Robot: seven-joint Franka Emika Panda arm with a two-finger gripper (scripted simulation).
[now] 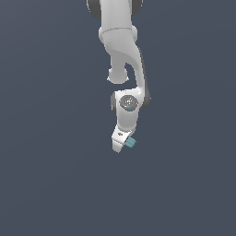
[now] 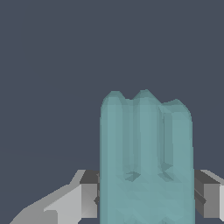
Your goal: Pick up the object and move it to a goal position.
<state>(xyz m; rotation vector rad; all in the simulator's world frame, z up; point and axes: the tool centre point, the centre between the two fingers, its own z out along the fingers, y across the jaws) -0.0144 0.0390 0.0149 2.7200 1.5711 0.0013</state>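
Observation:
The teal ridged block (image 1: 131, 142) is small and sticks out beside the tip of my white gripper (image 1: 122, 144), at the middle of the exterior view. In the wrist view the block (image 2: 145, 162) fills the space between my two fingers (image 2: 89, 192), with its lengthwise ridges pointing away from the camera. My gripper (image 2: 145, 194) is shut on the block, a finger pressed against each of its sides. No goal marker shows in either view.
The white arm (image 1: 124, 50) hangs down from the top of the exterior view. A plain dark grey-blue surface (image 1: 46, 184) lies all around, with nothing else on it.

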